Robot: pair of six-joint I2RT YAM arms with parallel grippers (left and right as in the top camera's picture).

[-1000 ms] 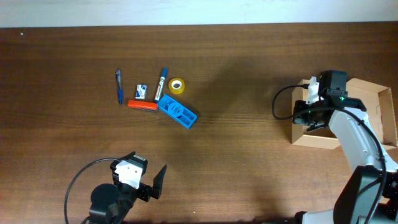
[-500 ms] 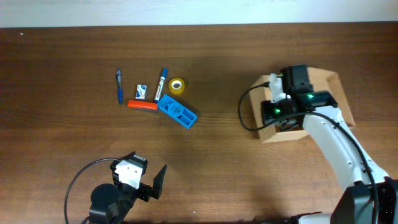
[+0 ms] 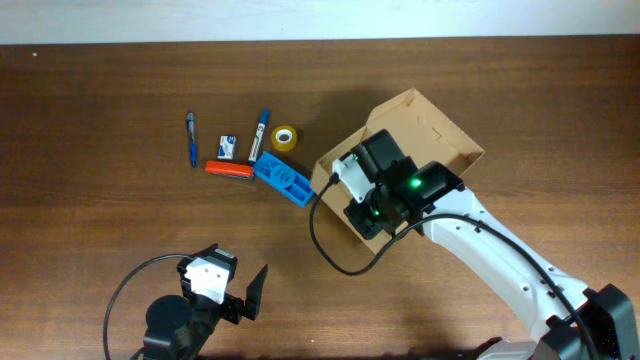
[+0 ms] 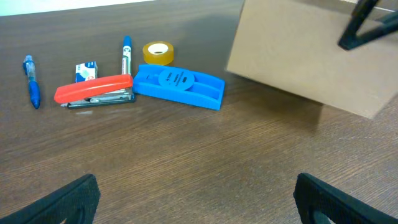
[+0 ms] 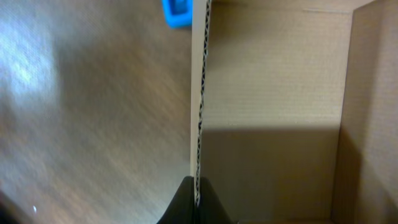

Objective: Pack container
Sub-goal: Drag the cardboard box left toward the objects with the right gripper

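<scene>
The container, a plain brown cardboard box [image 3: 415, 130] with its flap open, hangs just right of the table's middle; it also shows in the left wrist view [image 4: 311, 56] and in the right wrist view [image 5: 273, 93]. My right gripper [image 3: 362, 205] is shut on the box's near-left wall edge [image 5: 198, 199]. The stationery lies left of the box: a blue pen [image 3: 191, 138], a small eraser [image 3: 227, 148], a blue marker [image 3: 260, 130], a yellow tape roll [image 3: 285, 137], a red stapler [image 3: 229, 169] and a blue flat box [image 3: 285, 180]. My left gripper [image 3: 245, 295] is open and empty near the front edge.
The blue flat box lies close to the container's left corner [image 4: 180, 85]. A black cable [image 3: 330, 250] loops from the right wrist over the table. The table's far edge [image 3: 320, 40] runs along the top.
My right gripper has lifted the box and carried it from the far right edge leftward, toward the table's middle, turning it so it hangs close to the blue flat box. The left arm has not moved.
</scene>
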